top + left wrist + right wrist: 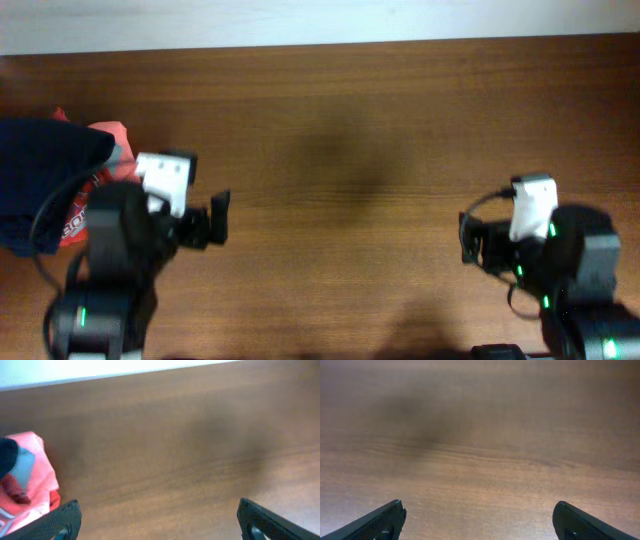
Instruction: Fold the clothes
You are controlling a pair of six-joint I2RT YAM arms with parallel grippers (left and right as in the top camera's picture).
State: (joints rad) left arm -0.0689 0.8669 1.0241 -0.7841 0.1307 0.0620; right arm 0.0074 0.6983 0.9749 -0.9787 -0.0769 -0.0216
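The navy garment [40,175] runs off the overhead view's left edge; the red shirt [106,134] lies mostly hidden under it.

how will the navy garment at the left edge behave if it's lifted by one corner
Probably floppy: the navy garment lies in a soft, rounded heap, so it should drape rather than hold shape. Likely light for its size, being plain cloth. It seems to overlap the red T-shirt, so pulling it may drag that along.

Overhead looks straight down at the table [350,150]; both wrist views see it at a slant from above; left also catches the red shirt [108,140].
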